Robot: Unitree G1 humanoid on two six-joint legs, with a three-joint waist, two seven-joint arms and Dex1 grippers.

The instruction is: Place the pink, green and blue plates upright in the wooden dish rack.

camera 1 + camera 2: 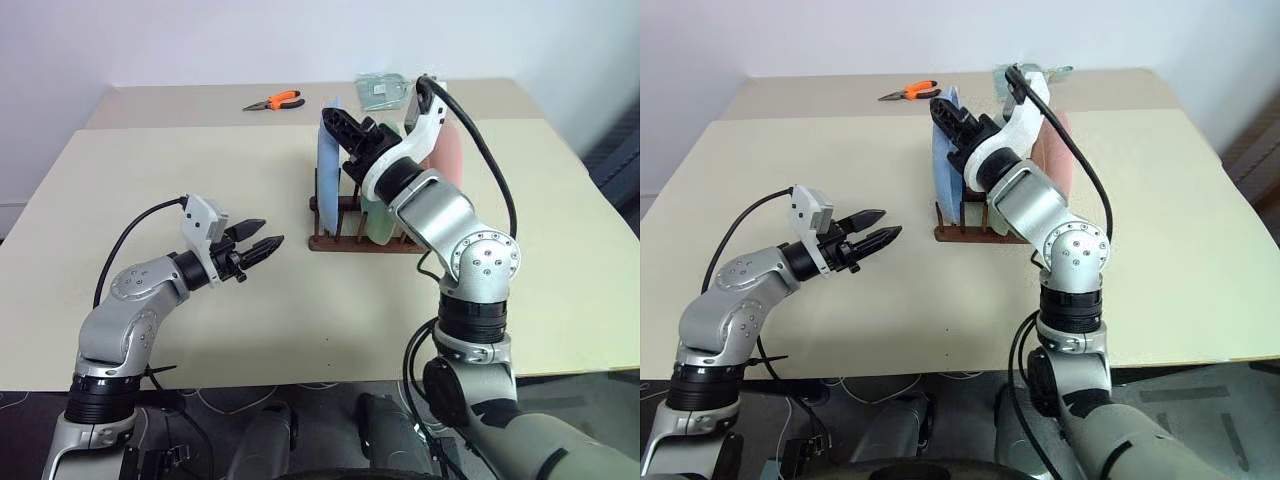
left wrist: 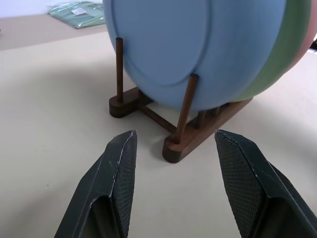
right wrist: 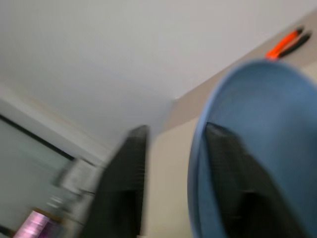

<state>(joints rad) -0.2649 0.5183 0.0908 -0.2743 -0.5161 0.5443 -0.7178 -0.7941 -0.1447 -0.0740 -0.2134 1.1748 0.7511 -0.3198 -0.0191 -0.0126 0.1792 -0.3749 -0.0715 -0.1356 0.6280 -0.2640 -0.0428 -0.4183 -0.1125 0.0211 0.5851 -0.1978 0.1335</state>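
No text, label, brand, number or sign can be read anywhere here; the small white tag on the pale green packet (image 2: 79, 11) is too small to tell

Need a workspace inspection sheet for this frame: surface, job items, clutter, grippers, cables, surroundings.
Surface: beige table, second table butted behind.
Job's things: dark-brown wooden dish rack holds blue plate, green plate and pink plate, all upright.
Clutter: orange-handled pliers and a pale green packet on the far table.
Grippers: left gripper open, holding nothing, short of the rack; right gripper open, its fingers astride the blue plate's rim.
Cables: black cable along the right arm.
Surroundings: white wall.
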